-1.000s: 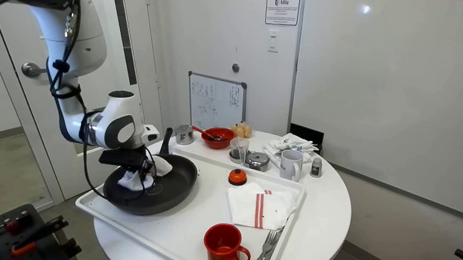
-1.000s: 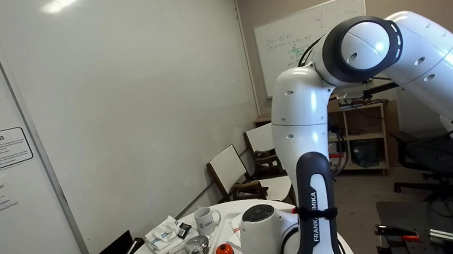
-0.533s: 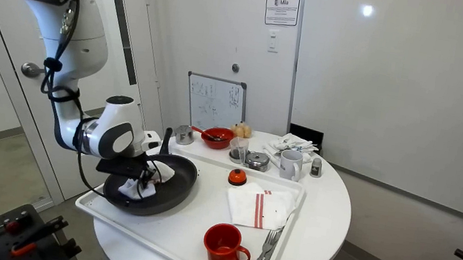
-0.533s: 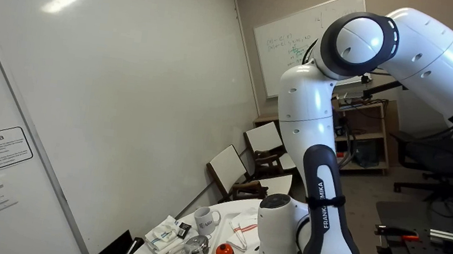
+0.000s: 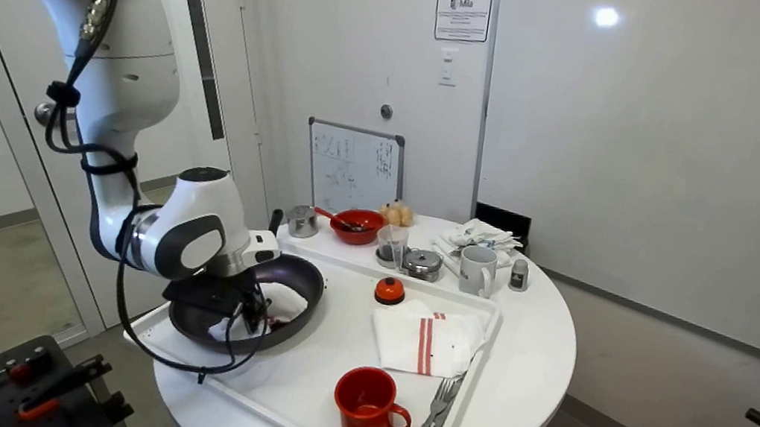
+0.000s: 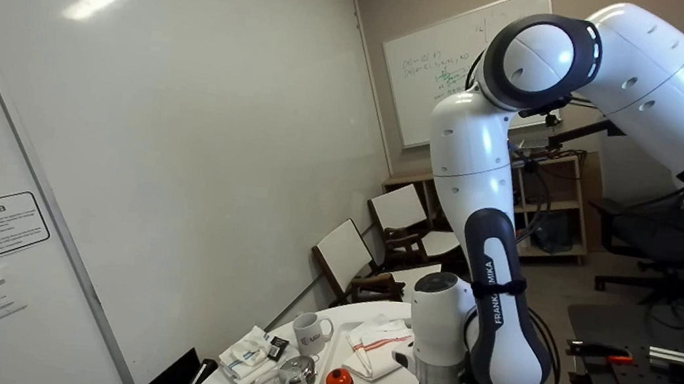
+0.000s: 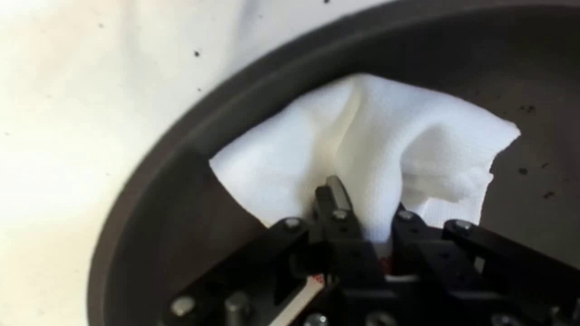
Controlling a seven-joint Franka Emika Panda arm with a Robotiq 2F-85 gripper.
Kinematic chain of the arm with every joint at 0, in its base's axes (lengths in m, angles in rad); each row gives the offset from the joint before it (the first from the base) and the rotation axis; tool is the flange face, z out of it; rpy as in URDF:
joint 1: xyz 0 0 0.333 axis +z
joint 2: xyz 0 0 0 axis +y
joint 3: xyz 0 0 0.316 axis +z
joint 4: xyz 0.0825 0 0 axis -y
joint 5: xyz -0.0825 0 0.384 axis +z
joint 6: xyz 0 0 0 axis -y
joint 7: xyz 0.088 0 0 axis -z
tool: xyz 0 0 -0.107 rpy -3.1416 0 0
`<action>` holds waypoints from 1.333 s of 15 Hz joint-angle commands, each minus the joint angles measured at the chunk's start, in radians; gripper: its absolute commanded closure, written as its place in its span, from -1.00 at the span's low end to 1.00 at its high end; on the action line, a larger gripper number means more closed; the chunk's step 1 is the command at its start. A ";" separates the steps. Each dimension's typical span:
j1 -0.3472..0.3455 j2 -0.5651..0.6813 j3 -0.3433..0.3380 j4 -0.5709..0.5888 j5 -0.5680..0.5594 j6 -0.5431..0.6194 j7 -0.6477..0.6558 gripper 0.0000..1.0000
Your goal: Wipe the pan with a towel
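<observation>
1. Pan [image 5: 304,294]: upright, with the white tray [image 5: 341,321] beneath it and its black handle [image 5: 276,220] angled upward.
2. Towel [image 7: 362,149]: white, rumpled, inside the pan, one edge close to the pan's side in the wrist view.
3. Gripper [image 7: 370,203]: low inside the pan, pinching a fold of the towel between its fingers [image 7: 339,195].
4. Dark specks [image 7: 523,171]: scattered on the bare part of the pan's floor.
5. Striped cloth [image 5: 424,344]: folded, apart from the pan, on the same tray.
6. Orange object [image 5: 390,289] with a dark base: apart from the pan, visible in both exterior views.
7. Red mug [image 5: 364,418]: upright, well apart from the pan.
</observation>
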 commanded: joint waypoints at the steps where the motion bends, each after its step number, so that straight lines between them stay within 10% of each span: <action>1: 0.027 -0.010 -0.043 -0.029 0.019 0.009 0.002 0.93; 12: 0.259 0.003 -0.068 0.108 -0.004 -0.104 -0.004 0.93; 20: 0.183 0.034 -0.108 0.077 0.009 -0.104 0.010 0.93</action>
